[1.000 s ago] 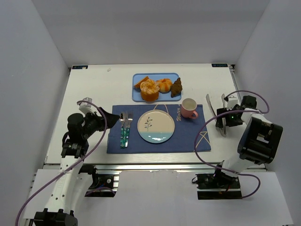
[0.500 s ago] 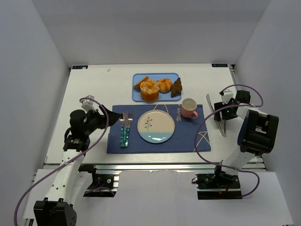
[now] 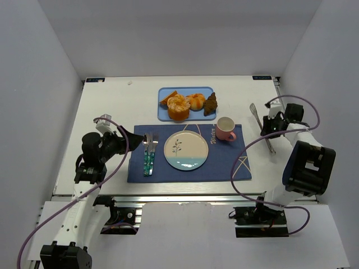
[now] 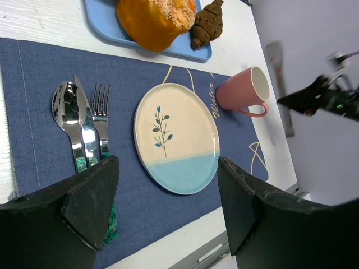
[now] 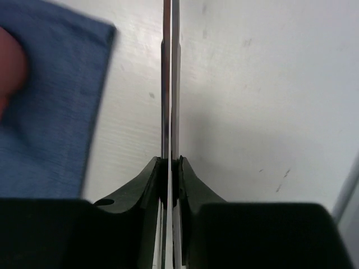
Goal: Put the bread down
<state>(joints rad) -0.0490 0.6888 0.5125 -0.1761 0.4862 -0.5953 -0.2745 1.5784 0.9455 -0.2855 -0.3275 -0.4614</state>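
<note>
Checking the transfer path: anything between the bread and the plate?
Nothing visible. The bread sits at the near edge of the blue tray; the plate lies straight in front of it, only bare table and placemat between. The pink cup stands right of the plate, off that line.

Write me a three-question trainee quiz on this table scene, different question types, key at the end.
1. True or false: nothing lies on the plate.
2. Pick one. The right gripper is: A) open and empty; B) shut on the metal tongs; C) shut on the bread.
3. Fill the gap: the bread sits with the other pastries on the blue ____.

Key: 1 true; 2 B; 3 tray.
</note>
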